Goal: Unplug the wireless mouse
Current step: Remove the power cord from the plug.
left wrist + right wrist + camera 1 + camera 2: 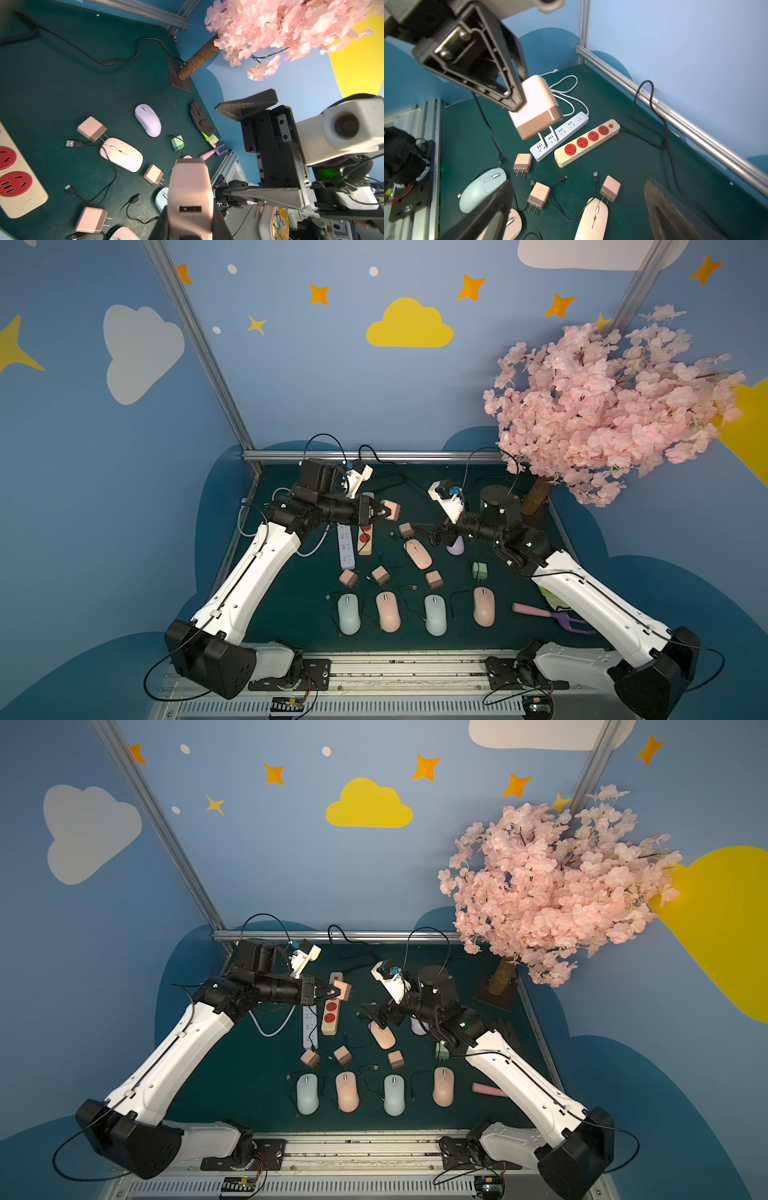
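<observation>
At mid-frame in a top view, my left gripper point(385, 513) pinches the unplugged pink adapter point(535, 106); my right gripper point(434, 536) spreads wide, apparently empty. Best laid down flat, gently.

- Left arm point(249, 572) reaches forward and inward, forearm level, left gripper point(384, 512) pinched on a pink charger point(392, 510) in mid-air.
- Right arm point(590, 597) stretches inward, right gripper point(434, 536) raised, jaws spread wide.
</observation>
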`<state>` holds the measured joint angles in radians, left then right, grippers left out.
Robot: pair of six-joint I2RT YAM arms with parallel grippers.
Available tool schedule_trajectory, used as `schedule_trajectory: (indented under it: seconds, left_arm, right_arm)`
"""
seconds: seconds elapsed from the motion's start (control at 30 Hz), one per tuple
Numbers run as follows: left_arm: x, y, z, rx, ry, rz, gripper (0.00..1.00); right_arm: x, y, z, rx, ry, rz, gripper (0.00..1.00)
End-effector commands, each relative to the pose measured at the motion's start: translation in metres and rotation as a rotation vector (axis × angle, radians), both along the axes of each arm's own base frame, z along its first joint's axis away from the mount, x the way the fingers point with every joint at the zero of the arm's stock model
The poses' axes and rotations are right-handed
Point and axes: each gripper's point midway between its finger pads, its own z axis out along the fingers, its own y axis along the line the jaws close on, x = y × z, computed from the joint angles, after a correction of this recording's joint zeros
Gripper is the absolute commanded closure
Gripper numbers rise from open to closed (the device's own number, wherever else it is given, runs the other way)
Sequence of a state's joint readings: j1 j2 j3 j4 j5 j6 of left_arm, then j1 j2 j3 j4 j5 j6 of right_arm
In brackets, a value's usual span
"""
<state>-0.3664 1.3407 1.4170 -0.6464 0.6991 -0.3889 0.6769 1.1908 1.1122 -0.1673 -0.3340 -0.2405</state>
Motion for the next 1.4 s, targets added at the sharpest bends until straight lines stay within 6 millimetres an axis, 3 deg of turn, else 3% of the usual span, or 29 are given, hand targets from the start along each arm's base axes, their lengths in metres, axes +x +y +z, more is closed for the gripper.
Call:
schedule_trajectory:
  seconds: [0.0,0.2,0.57,0.77,1.0,1.13,1.27,1.37]
  left_arm:
    - [-0.010,-0.010,0.011,-0.027,-0.007,-0.064,0.96]
    - [-0.015,-0.018,0.015,-0.036,-0.005,-0.093,0.96]
    - [-0.017,-0.026,0.012,-0.042,0.004,-0.114,0.96]
    - [-0.018,-0.027,0.011,-0.042,0.004,-0.118,0.96]
    - [-0.018,-0.028,0.011,-0.042,0.008,-0.120,0.96]
    - [-0.018,-0.028,0.012,-0.042,0.003,-0.120,0.96]
    - [-0.019,-0.024,0.016,-0.028,-0.022,-0.109,0.70]
    - [-0.020,-0.015,0.020,0.006,-0.056,-0.086,0.55]
  right_arm:
    - [-0.020,0.009,0.014,-0.026,-0.182,0.162,0.06]
    - [-0.011,0.018,0.025,-0.052,-0.281,0.177,0.13]
    - [-0.007,0.045,0.024,-0.077,-0.308,0.186,0.20]
    - [-0.008,0.053,0.023,-0.077,-0.311,0.194,0.40]
    - [-0.010,0.055,0.023,-0.077,-0.312,0.200,0.52]
    - [-0.011,0.053,0.023,-0.079,-0.311,0.196,0.71]
    - [-0.011,0.049,0.019,-0.101,-0.306,0.180,0.92]
    - [-0.008,0.043,0.015,-0.113,-0.308,0.148,0.99]
